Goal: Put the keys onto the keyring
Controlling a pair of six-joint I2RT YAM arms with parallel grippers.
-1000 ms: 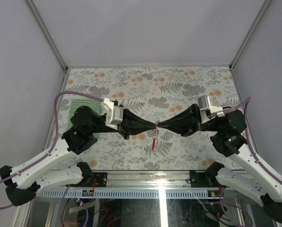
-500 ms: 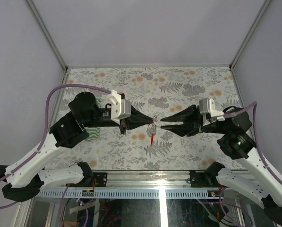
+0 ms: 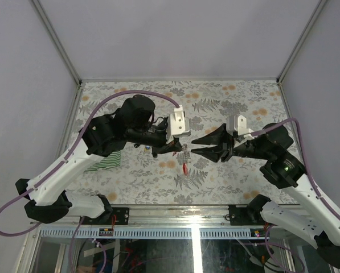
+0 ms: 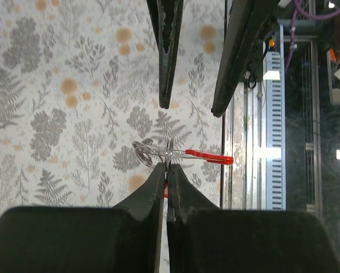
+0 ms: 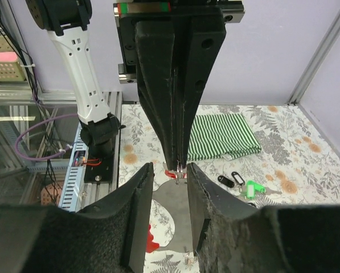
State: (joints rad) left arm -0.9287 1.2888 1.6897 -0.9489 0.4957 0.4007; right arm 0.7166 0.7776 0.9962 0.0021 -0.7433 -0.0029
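Observation:
My left gripper (image 3: 180, 149) is shut on a silvery keyring (image 4: 151, 152) and holds it above the table. A red tag (image 4: 210, 157) hangs from the ring, also seen in the top view (image 3: 185, 168). My right gripper (image 3: 193, 145) is open and empty. Its fingertips (image 4: 165, 85) face the ring from a short way off, one on each side of the left gripper's tip (image 5: 176, 162). The keys lie on the table beyond: two with black tags (image 5: 226, 181) and one with a green tag (image 5: 253, 187), loose from the ring.
A folded green-and-white striped cloth (image 5: 221, 136) lies behind the keys; in the top view (image 3: 104, 162) it is partly under the left arm. The table's metal front rail (image 3: 192, 213) runs along the edge by the arm bases.
The two grippers met at the ring a second ago. The right gripper has let go, opened and drawn back. The left arm has swung forward and right, still holding the ring.

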